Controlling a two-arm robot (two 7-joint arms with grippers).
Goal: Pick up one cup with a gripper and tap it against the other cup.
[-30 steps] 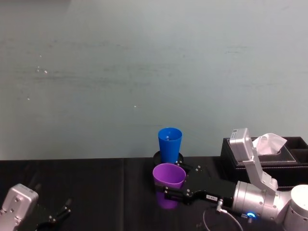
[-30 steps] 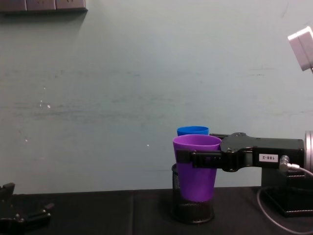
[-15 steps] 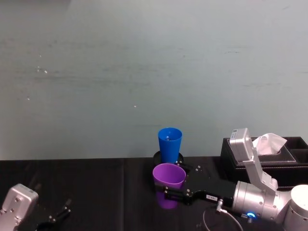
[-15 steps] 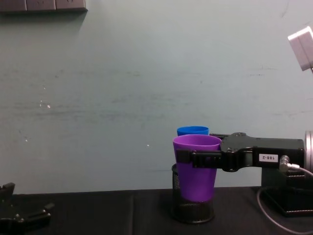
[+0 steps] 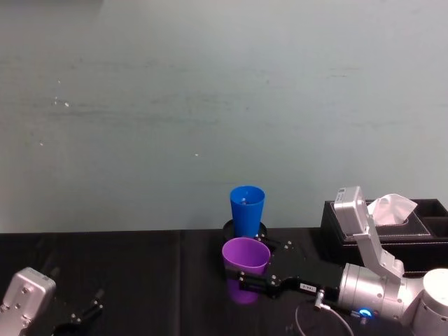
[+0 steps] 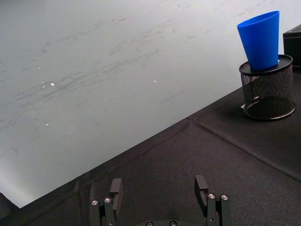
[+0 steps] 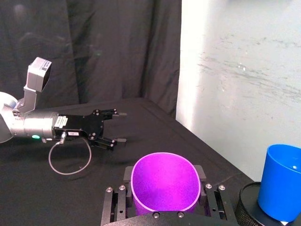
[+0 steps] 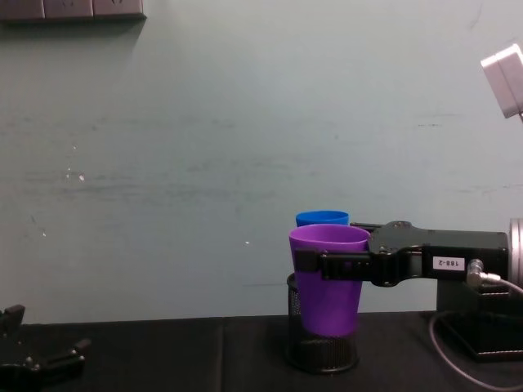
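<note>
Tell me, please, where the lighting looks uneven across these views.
Head view: the wall is evenly lit, the left tool clearly stands out against the black tablecloth, and a blue light ring glows behind the right tool. Right wrist view: bright wall beside a dark curtain, with the purple cup well lit.

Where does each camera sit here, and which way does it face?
Head: high, looking down; right gripper clamping purple cup, left gripper lower left.
Chest: low, level across table; right gripper at right edge.
Left wrist: over its open fingers toward blue cup.
Right wrist: over purple cup's mouth.
Shared: blue cup in all four.
</note>
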